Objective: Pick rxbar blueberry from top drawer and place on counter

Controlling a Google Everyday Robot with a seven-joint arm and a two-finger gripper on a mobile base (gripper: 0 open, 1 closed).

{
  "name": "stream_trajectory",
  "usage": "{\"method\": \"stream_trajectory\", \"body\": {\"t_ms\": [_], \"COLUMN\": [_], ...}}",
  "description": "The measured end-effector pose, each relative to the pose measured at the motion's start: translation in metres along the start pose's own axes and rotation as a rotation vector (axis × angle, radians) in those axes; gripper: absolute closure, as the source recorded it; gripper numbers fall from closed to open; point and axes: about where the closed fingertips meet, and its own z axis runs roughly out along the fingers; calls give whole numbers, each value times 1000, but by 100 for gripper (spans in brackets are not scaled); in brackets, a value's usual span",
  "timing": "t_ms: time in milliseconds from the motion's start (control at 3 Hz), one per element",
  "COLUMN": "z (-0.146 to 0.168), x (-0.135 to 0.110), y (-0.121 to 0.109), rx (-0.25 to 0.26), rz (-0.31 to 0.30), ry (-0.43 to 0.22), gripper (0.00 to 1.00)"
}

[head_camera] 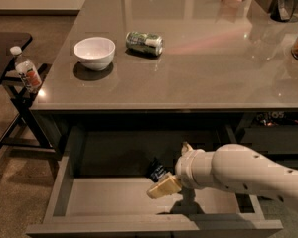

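The rxbar blueberry (157, 171), a small dark navy bar with pale print, lies tilted near the middle of the open top drawer (109, 197), partly in shadow. My gripper (170, 170) is down inside the drawer, right beside the bar on its right. Its fingers are spread: one tan finger (162, 188) reaches in front of and below the bar, and the other fingertip (186, 147) points up behind it. I cannot tell if the fingers touch the bar. The counter (203, 68) above the drawer is glossy grey-brown.
On the counter stand a white bowl (94, 52) and a green-and-white can (144, 42) lying on its side. A black side table (5, 43) with a small bottle (26, 72) stands at the left. Dark objects sit at the counter's far right.
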Motion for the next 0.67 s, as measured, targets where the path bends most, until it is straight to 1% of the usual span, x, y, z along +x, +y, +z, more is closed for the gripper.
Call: {"method": "stream_trajectory", "body": {"t_ms": [333,667], "z": [13,14], "x": [8,7], "y": [6,6], "rx": [22,25], "rz": [51,55], "ry": [13,12], "gripper": [0,0]}}
